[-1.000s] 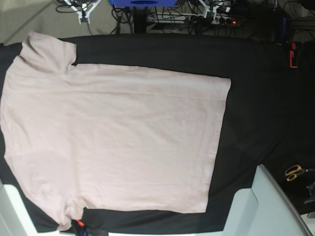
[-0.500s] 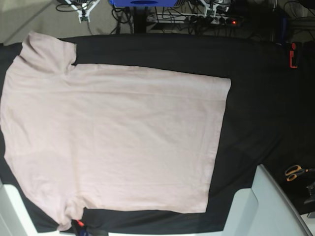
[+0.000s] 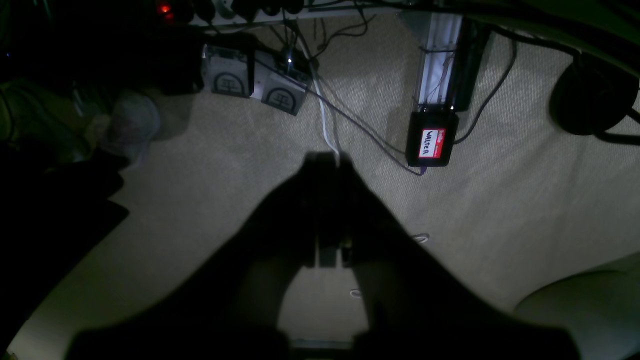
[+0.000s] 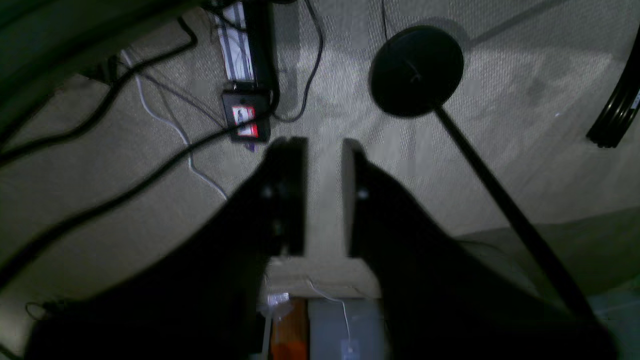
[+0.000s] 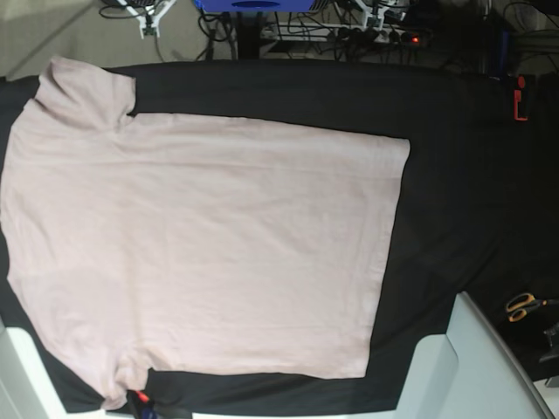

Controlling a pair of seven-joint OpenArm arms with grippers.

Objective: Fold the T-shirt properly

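Lying flat, T-shirt; left hand pressed together, right hand slightly spread.

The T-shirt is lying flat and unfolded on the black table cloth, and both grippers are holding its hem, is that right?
Not quite. The T-shirt does lie flat and unfolded on the black table cloth, but neither gripper holds it. The wrist views show the left gripper and right gripper empty above the floor.

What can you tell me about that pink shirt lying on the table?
The T-shirt is plain pale pink, apparently soft cotton, with no print. It lies spread flat and unfolded on the black table cloth, hem toward the base view's right, short sleeves near the top-left and bottom-left. Only faint creases show. Its left side runs out of frame. No gripper touches it.
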